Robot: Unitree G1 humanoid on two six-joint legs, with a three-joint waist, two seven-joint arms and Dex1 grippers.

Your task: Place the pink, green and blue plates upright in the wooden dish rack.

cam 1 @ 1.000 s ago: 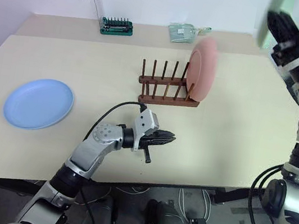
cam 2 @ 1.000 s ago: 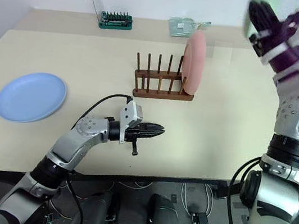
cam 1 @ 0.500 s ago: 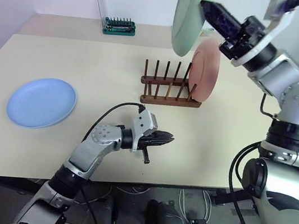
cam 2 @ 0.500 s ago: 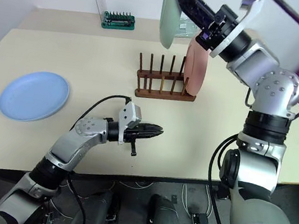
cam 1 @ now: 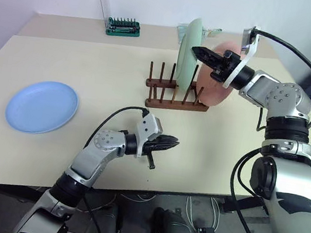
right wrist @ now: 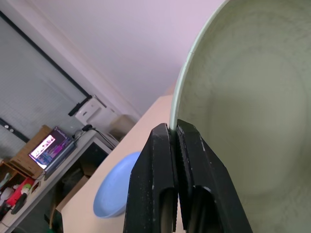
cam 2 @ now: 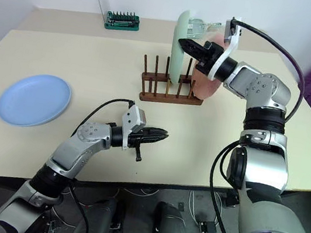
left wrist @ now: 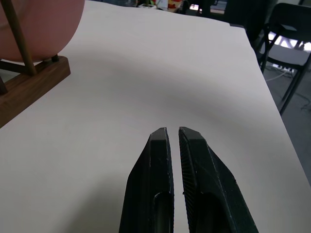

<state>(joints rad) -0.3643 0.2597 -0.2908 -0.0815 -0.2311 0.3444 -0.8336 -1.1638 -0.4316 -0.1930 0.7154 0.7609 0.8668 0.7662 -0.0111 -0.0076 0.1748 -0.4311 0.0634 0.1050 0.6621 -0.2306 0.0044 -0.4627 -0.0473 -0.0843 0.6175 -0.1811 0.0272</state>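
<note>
The green plate (cam 1: pixel 185 50) stands upright with its lower edge down among the pegs of the wooden dish rack (cam 1: pixel 169 103), one slot left of the pink plate (cam 1: pixel 213 93), which stands upright at the rack's right end. My right gripper (cam 1: pixel 196 51) is shut on the green plate's upper rim; the right wrist view shows the fingertips (right wrist: pixel 175 127) clamped on that rim. The blue plate (cam 1: pixel 41 106) lies flat at the table's left. My left gripper (cam 1: pixel 174 142) hovers shut and empty over the table in front of the rack.
A green screwdriver-bit holder (cam 1: pixel 122 27) with an upright clear lid stands at the back of the table (cam 1: pixel 245 148). Several free pegs stand on the rack's left side. A cable loops from my left wrist.
My right arm has swung down and to the left with the green plate, from high above the table into the rack beside the pink plate. The left arm stayed still.
</note>
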